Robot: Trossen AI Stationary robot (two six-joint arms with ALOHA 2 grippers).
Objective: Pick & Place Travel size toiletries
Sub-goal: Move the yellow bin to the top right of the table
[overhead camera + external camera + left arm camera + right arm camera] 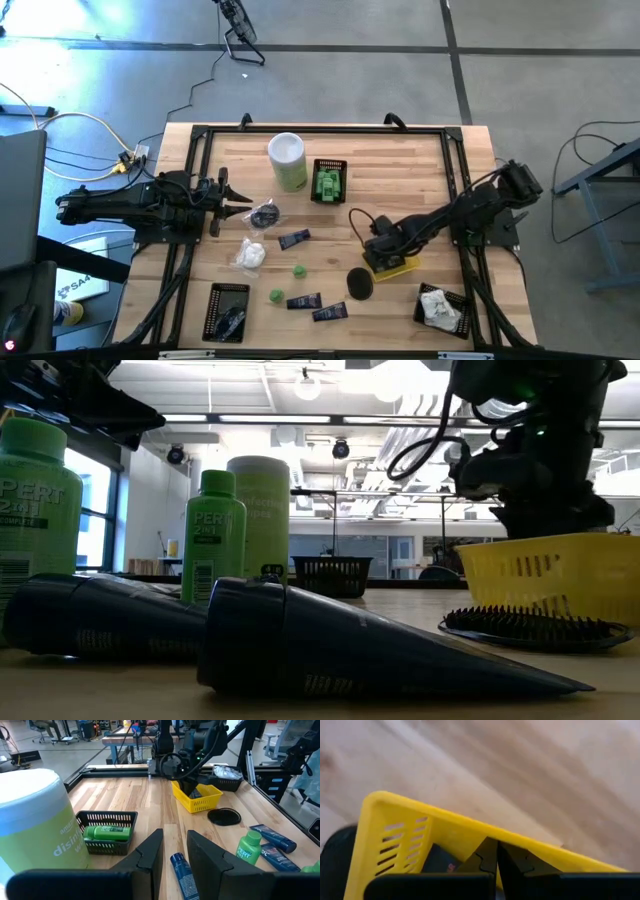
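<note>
Keeping hold of the yellow basket (pixel 398 266) by its rim is judged the sound move, since the right gripper (pixel 496 862) is seen clenched on that rim, with a dark tube (pixel 439 860) lying inside; the left gripper (pixel 174 851), partly parted and holding nothing, is parked near the table's left edge. Remaining toiletries are spread mid-table and toward the front edge: navy tubes (pixel 294 239), small green bottles (pixel 298 271), a white packet (pixel 250 255).

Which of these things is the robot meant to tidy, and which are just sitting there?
For the job: navy tubes, little green bottles, white packet, dark round brush. The right gripper is at the yellow basket; the left gripper waits at the left.

Just there: tall canister, black baskets.
</note>
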